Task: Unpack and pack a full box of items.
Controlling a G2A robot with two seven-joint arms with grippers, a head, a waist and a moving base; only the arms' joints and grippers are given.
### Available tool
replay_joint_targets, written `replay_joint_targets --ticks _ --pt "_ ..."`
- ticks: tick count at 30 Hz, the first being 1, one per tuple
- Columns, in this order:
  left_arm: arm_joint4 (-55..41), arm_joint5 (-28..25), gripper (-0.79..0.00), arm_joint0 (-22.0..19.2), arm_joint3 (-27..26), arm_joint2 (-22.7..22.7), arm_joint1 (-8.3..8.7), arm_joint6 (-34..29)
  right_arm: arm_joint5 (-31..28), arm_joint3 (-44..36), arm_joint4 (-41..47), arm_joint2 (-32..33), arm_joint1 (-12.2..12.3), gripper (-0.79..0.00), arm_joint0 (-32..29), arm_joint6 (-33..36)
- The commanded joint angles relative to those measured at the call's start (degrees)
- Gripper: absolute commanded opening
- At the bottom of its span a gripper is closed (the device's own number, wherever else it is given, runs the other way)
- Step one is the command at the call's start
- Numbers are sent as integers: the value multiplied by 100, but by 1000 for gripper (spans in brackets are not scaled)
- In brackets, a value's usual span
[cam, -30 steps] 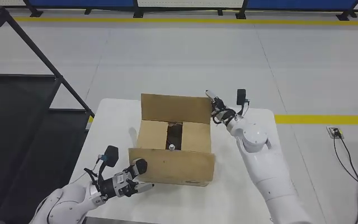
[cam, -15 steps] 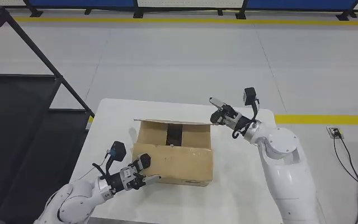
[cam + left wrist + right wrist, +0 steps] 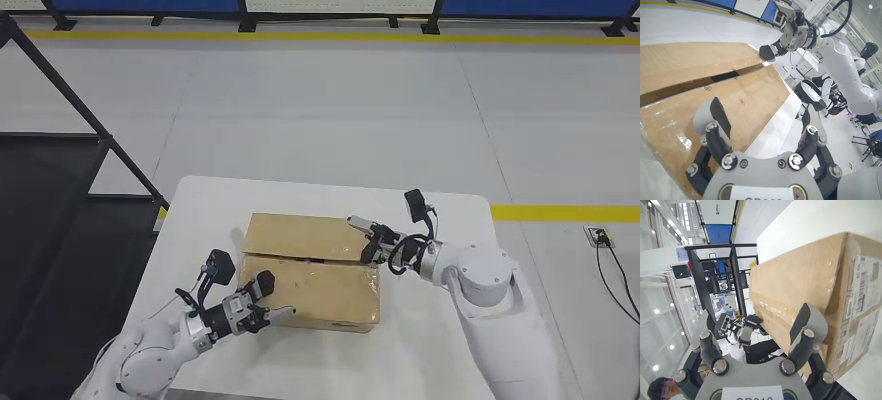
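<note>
Two-handedly pressing flaps (image 3: 300, 237) of the box (image 3: 320, 295), sitting just beneath left gripper (image 3: 270, 300) and right gripper (image 3: 365, 238), both spread, pinching nothing. Risking box sliding away through uneven pushing.

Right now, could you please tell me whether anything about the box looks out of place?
Yes: the top flaps of the box are folded down but do not meet; a dark gap runs along the seam between them. Nothing is spilled.
</note>
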Motion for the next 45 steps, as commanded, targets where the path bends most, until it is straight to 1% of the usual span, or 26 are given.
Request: replay_joint_targets --ticks 1,4,6,8,12,15,17,18,20,22,24,26,27,28,36,37,40,41,43,45 --pt "81 65 0 3 -10 -13 -9 99 2 -43 33 -42 9 0 -68 -30" --pt "166 188 0 45 -53 -115 -21 384 37 -82 57 -95 22 0 -140 -121" --pt "92 240 0 142 -116 -297 -20 689 21 -93 90 -119 31 0 -178 -164" --pt "47 295 0 312 -161 -585 1 909 -9 -73 117 -138 41 0 -206 -204" --pt "-78 427 0 883 -146 -1435 59 1457 -66 -23 117 -199 60 0 -224 -296" --pt "-145 564 0 1369 -2 -2108 90 1806 -148 0 137 -220 70 0 -237 -430" --pt "256 788 0 1634 95 -2477 110 1928 -193 13 167 -244 76 0 -238 -474" --pt "462 922 0 1761 147 -2584 111 2002 -207 23 175 -260 79 0 -233 -490" --pt "882 1024 0 1957 208 -2688 113 2041 -238 51 205 -284 85 0 -207 -513" --pt "1326 1034 0 2065 242 -2658 115 1977 -273 85 226 -322 90 0 -177 -523" --pt "2005 1115 0 2069 296 -2583 123 1922 -316 130 231 -366 93 0 -150 -565" --pt "2682 1248 0 2008 295 -2385 119 1883 -341 167 256 -405 94 0 -124 -604" --pt "2819 1281 0 1965 298 -2268 107 1900 -356 181 261 -424 95 0 -114 -633" --pt "2842 1276 0 1935 310 -2202 99 1898 -365 192 270 -443 96 0 -107 -656" --pt "2842 1276 0 1935 310 -2202 99 1898 -317 39 249 -505 131 0 -125 -750" --pt "2999 1362 0 1909 303 -2189 99 1867 -322 -10 235 -509 138 0 -139 -761" --pt "3512 1578 0 1669 466 -1932 76 1809 -323 -130 185 -539 155 0 -182 -777" --pt "3483 1562 0 1547 591 -1806 57 1819 -315 -153 169 -551 161 0 -189 -776" --pt "3159 1331 0 1269 896 -1596 18 1823 -293 -179 148 -562 171 0 -199 -798" --pt "3439 1400 0 956 1126 -1403 -7 1866 -282 -189 180 -558 179 0 -213 -819"
